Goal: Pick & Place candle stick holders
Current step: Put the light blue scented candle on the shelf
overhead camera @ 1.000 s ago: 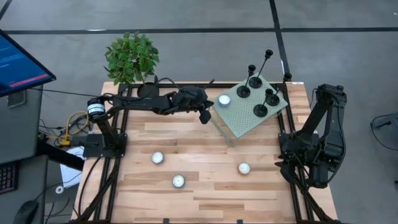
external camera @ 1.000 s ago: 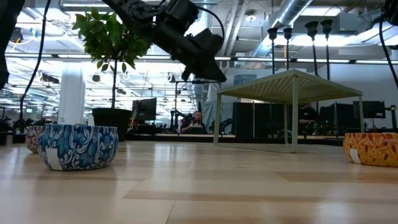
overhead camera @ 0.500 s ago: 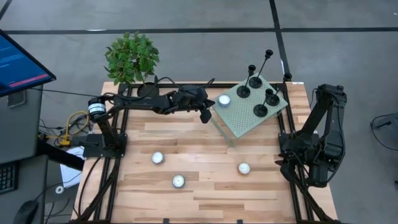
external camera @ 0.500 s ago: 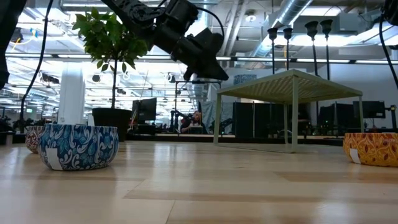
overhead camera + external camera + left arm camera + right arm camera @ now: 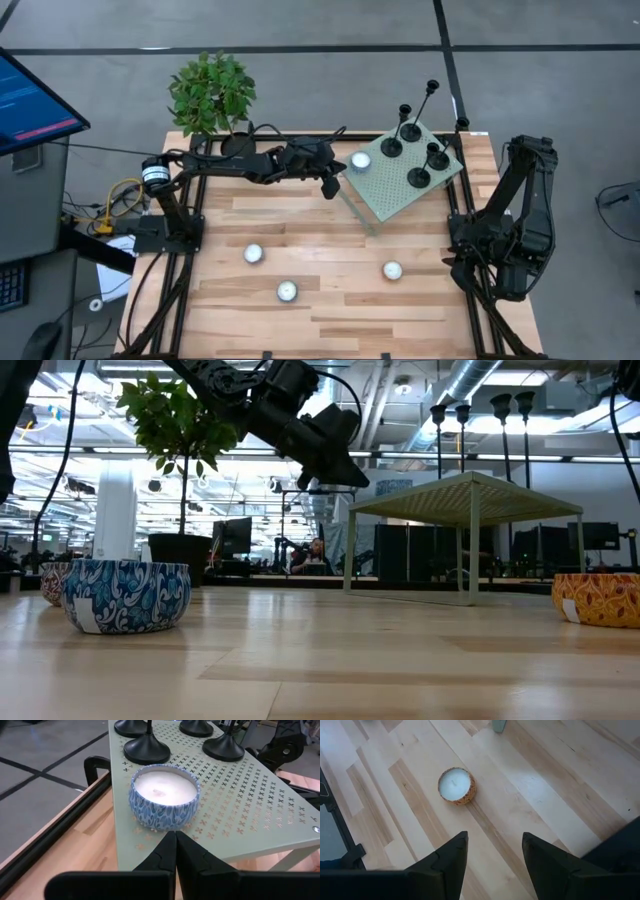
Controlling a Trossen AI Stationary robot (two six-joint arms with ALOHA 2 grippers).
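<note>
Hardly any change vs 1 s ago: left arm's wrist nudged slightly in the low view, everything else same.

High view: left gripper [image 5: 329,188] sits just beside the near-left corner of the pale green perforated stand [image 5: 395,192] at the desk [image 5: 320,235] back. Four candle stick holders [image 5: 419,176] stand on that stand w/ a blue tin candle [image 5: 361,160]. Right gripper [image 5: 458,262] parked at the right edge.

Low view: holders' cups stick up above the stand top.

Left wrist view: fingers [image 5: 169,851] pressed together, holding nothing, just short of the tin.

Right wrist view: fingers [image 5: 451,855] spread apart, empty, above an orange tin candle [image 5: 456,785].
</note>
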